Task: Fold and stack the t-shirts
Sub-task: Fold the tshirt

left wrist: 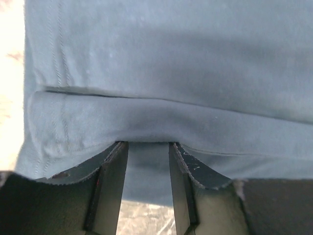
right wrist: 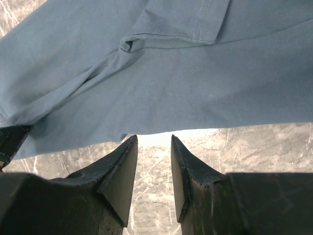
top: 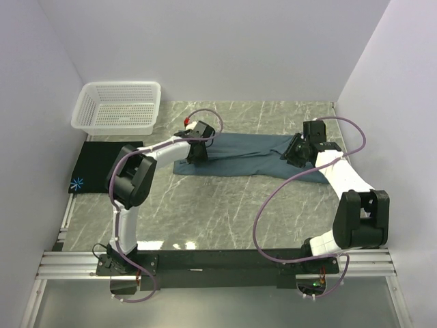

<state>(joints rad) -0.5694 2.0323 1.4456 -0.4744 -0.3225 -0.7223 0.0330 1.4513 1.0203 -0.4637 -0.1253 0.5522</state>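
Bunching against the left jaws, whose grip cannot be told, the blue shirt [top: 246,154] risks being dragged askew; right jaws are parted.

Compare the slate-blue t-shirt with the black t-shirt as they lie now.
The slate-blue t-shirt is plain; the black t-shirt bears a small light-blue starburst print. The slate-blue one lies as a long strip across the middle of the table; the black one is folded compact at the left edge, by the white basket. Both lie flat on the table.
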